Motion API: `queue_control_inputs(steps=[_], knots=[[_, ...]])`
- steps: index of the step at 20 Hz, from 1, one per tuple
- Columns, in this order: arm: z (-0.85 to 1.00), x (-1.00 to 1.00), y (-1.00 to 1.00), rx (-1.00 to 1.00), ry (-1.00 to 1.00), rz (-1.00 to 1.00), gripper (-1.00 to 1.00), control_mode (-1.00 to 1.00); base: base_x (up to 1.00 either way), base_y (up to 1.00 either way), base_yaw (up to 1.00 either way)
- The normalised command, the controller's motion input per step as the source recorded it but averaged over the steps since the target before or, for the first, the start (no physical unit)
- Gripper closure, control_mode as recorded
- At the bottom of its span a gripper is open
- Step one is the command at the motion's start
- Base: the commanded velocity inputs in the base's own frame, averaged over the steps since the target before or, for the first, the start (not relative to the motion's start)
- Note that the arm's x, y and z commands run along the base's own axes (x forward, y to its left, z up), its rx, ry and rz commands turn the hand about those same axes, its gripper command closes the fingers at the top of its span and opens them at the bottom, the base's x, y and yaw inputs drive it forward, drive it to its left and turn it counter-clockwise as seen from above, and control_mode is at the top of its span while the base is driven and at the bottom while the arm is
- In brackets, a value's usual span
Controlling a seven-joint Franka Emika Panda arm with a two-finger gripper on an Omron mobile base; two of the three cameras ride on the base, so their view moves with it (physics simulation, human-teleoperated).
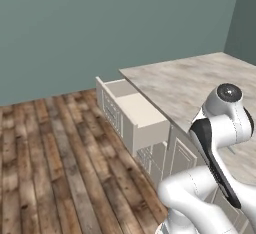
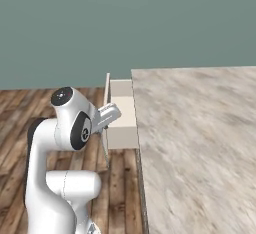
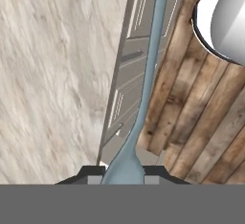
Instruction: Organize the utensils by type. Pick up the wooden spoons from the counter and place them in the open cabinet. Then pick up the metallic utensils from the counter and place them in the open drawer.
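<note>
My gripper (image 3: 123,174) is shut on a slim grey metal spoon (image 3: 149,70), whose handle runs straight out from between the dark finger tips. From the right base camera the gripper (image 2: 108,116) hangs beside the counter's edge, just in front of the open drawer (image 2: 122,128), with the thin metal spoon (image 2: 105,152) pointing down from it toward the floor. The open drawer (image 1: 141,113) is pulled out, showing its cream interior. The marbled counter (image 1: 186,82) (image 2: 200,143) (image 3: 52,74) has nothing lying on the part in sight. The wooden spoons and the open cabinet are out of view.
Grey panelled cabinet fronts (image 3: 125,79) run under the counter, right beside the spoon. Wood-plank floor (image 1: 55,168) spreads to the left of the drawer. A teal wall (image 2: 125,23) stands behind. My own white arm (image 1: 225,128) rises close to the counter's near edge.
</note>
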Motion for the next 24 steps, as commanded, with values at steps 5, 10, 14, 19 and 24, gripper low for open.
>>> queue_control_inputs(steps=[5, 10, 14, 19, 24], knots=[[0.00, 0.00, 0.00, 0.00, 0.00, 0.00, 1.00, 1.00, 0.28, 0.16, -0.08], [0.00, 0.00, 0.00, 0.00, 0.00, 0.00, 1.00, 1.00, 0.27, 0.21, -0.18], [0.00, 0.00, 0.00, 0.00, 0.00, 0.00, 1.00, 1.00, 0.24, 0.25, -0.21], [0.00, 0.00, 0.00, 0.00, 0.00, 0.00, 1.00, 1.00, 0.24, 0.36, -0.19], [0.00, 0.00, 0.00, 0.00, 0.00, 0.00, 1.00, 1.00, 0.23, 0.41, -0.18]])
